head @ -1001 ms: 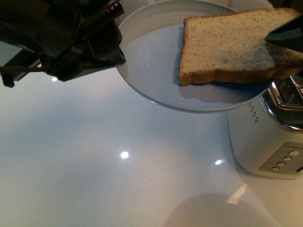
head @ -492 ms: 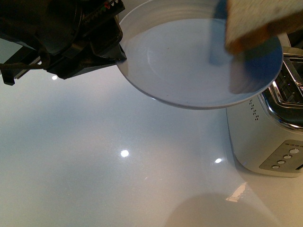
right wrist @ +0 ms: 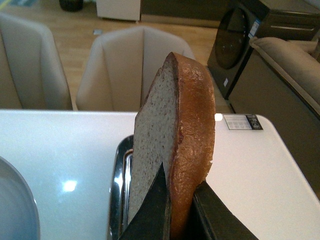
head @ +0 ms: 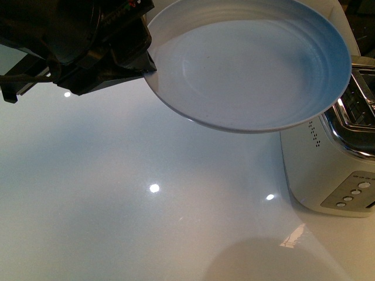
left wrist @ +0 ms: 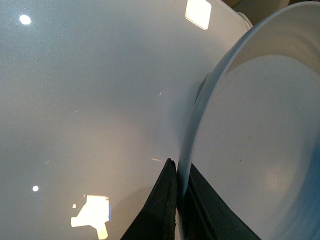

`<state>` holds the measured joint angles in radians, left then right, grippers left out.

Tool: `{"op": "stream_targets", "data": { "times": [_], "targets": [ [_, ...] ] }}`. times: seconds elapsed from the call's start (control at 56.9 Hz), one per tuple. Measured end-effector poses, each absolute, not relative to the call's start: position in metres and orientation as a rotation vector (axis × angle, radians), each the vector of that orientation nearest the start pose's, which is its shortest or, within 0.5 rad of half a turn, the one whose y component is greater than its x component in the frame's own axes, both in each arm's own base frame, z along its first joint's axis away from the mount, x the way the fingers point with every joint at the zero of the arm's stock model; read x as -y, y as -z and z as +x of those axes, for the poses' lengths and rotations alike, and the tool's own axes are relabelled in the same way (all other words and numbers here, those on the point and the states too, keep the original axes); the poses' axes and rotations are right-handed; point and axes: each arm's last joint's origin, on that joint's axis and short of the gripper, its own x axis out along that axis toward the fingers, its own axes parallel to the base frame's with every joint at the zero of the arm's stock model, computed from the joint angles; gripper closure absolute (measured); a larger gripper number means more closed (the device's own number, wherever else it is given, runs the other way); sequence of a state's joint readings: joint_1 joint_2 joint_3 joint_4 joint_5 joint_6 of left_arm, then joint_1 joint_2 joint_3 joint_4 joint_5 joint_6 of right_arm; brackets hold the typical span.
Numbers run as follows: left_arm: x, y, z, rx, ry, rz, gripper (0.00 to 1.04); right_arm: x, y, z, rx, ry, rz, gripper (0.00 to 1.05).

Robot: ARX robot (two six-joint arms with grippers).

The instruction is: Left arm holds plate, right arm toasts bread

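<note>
the left gripper [head: 140, 58] pinches the bare plate [head: 246, 70] by its rim, holding it above the table [head: 117, 205], close by the toaster [head: 328, 170] at the right edge. the right gripper [right wrist: 179, 200] clamps the bread [right wrist: 175, 135] upright, edge-down over the toaster, so it can slide straight in.

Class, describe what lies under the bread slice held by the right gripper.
Beneath the bread, pinched upright by the right gripper, the toaster shows its chrome top and slot edge. The slot's inside is hidden by bread and gripper.
</note>
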<state>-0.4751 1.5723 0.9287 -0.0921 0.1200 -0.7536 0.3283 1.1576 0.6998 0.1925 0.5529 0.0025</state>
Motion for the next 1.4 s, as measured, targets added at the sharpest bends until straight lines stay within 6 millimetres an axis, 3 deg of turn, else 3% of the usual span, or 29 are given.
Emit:
{"op": "stream_targets", "data": {
  "times": [0.351,0.755,1.405],
  "targets": [
    [0.151,-0.204,0.286,-0.905,0.261,-0.566,1.02,-0.072,-0.221,0.267,-0.404,0.202,-0.187,1.01],
    [0.151,-0.204,0.286,-0.905,0.261,-0.566,1.02,-0.068,-0.219,0.281,-0.432,0.216,-0.189,1.01],
    [0.151,-0.204,0.287,-0.902,0.256,-0.565,1.02,-0.059,-0.175,0.297,-0.58,0.217,-0.185,1.01]
  ]
}}
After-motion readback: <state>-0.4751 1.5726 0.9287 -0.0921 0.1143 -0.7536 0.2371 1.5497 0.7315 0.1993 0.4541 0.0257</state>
